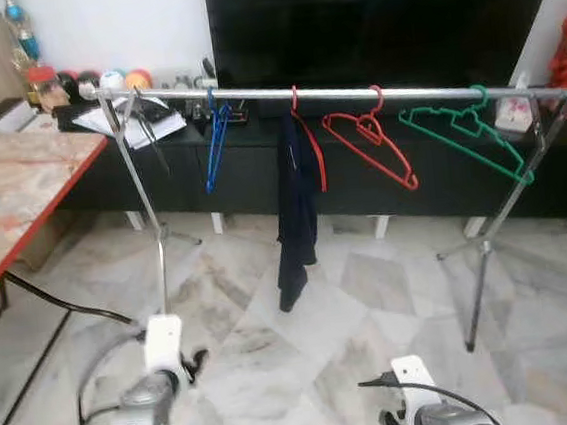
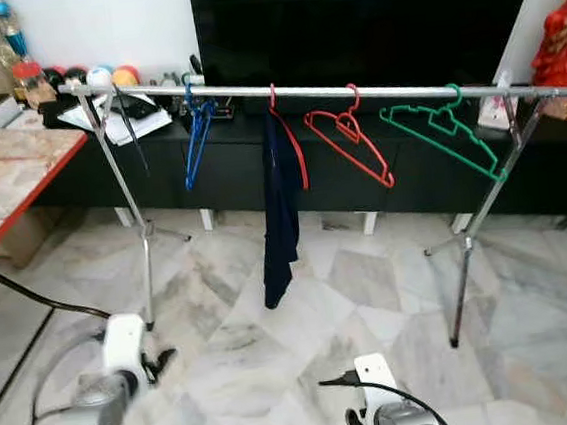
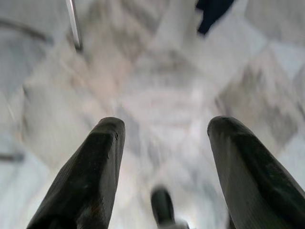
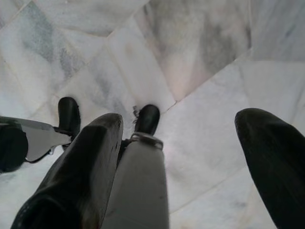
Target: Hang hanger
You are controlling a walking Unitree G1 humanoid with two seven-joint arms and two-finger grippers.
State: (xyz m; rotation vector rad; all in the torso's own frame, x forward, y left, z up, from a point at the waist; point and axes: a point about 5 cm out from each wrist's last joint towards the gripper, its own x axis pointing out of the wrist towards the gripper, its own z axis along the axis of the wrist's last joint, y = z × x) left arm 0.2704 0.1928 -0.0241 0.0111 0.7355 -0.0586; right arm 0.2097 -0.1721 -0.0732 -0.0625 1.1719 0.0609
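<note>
Hangers, blue [image 1: 217, 144], red [image 1: 372, 144] and green [image 1: 467, 135], are hanging on the rail [image 1: 352, 92], looking light, stiff, slippery, best pinched below the hook, while I am holding both grippers, left [image 3: 162, 162] and right [image 4: 181, 162], wide and empty.

Left gripper [image 3: 164, 143] over the marble floor [image 3: 157, 86]
Its fingers [image 3: 90, 171] stand apart; a dark cloth [image 3: 214, 12], perhaps, hangs beyond.

Rail [image 1: 352, 92] crowded mid to right: blue hanger [image 1: 217, 144], dark garment [image 1: 293, 211], red hanger [image 1: 372, 144], green hanger [image 1: 462, 135]. Bare stretch of rail btwn left upright [image 1: 140, 201] and blue hanger, similar gaps btwn the others. Table [image 1: 10, 189] blocks far left. Stand legs [image 1: 481, 284] at right. Marble floor [image 1: 277, 354] under rail open. TV cabinet [image 1: 411, 175] close behind
</note>
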